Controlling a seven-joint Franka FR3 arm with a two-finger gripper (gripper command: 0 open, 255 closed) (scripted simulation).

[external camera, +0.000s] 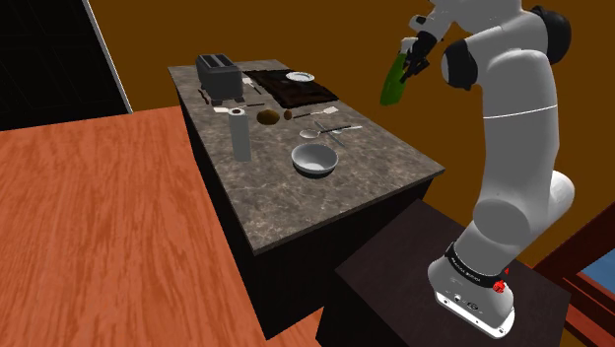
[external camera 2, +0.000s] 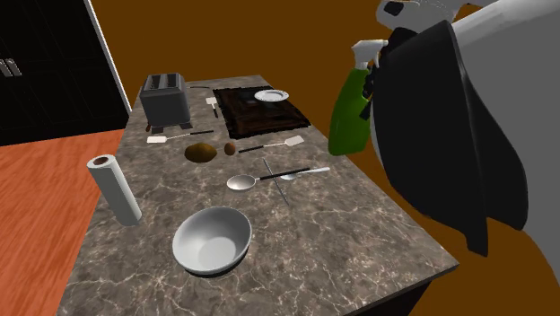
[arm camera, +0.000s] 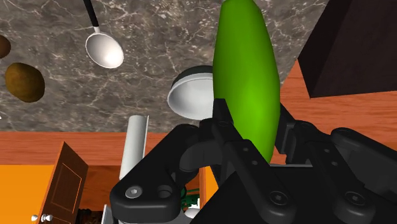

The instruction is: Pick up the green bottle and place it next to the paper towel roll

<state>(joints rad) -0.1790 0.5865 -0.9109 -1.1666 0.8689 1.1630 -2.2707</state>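
A dark marbled counter (external camera: 384, 163) stands on a red wood floor (external camera: 89, 227), with brown-orange walls behind and a black area at the shoulder view's upper left. The gripper (external camera: 408, 63) is up in the air past the counter's edge, at the shoulder view's right. In the wrist view its 2 fingers (arm camera: 224, 124) are clamped on the bottle (external camera: 394, 81), 1 on each side. The bottle is green and hangs tilted, clear of the counter and touching nothing but the fingers. The towel roll (external camera: 239, 134) stands upright near the opposite edge, well apart from the bottle. A pale bowl (external camera: 314, 159) sits on the counter between the 2, nearer the roll. Farther along lie a spoon (external camera 2: 242, 182), a brown lump (external camera 2: 201, 152), a toaster (external camera: 220, 77) and a plate (external camera: 300, 76) on a dark mat (external camera 2: 260, 112).
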